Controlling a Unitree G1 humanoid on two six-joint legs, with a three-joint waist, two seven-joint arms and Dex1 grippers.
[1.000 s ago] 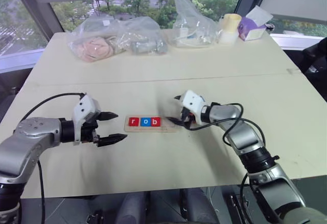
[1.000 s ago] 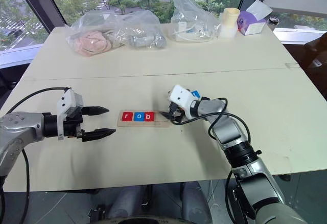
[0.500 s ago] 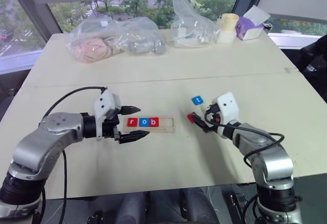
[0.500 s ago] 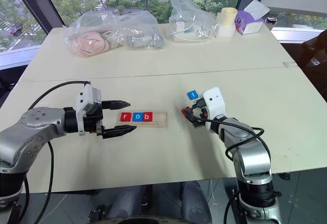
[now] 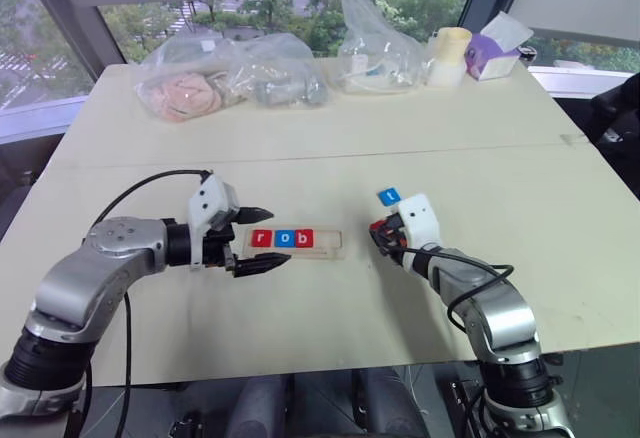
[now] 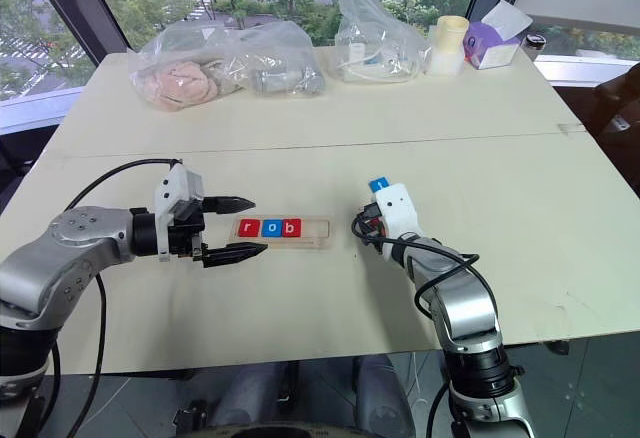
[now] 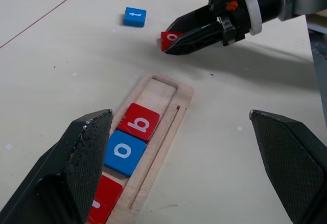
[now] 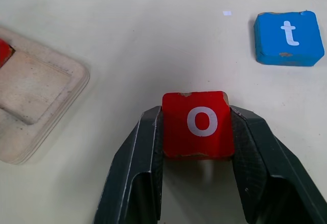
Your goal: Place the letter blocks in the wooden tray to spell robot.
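Note:
The wooden tray (image 5: 331, 243) lies mid-table with letter blocks r (image 5: 261, 239), o (image 5: 283, 239) and b (image 5: 303, 239) in its left part; its right part is bare. My right gripper (image 5: 379, 232) sits right of the tray, shut on a red o block (image 8: 198, 124) that its fingers (image 8: 145, 150) clamp from both sides, low over the table. A blue t block (image 5: 388, 196) lies on the table just beyond it. My left gripper (image 5: 277, 237) is open at the tray's left end, its fingers (image 7: 76, 168) either side of the tray.
Along the table's far edge lie clear plastic bags (image 5: 230, 73) with items inside, another bag (image 5: 375, 53), a pale cup stack (image 5: 450, 53) and a purple tissue box (image 5: 495, 56). A seam crosses the table behind the tray.
My right gripper has shut on the red o block and drawn back to the right, away from the tray's end. My left gripper has moved right, up to the tray's left end.

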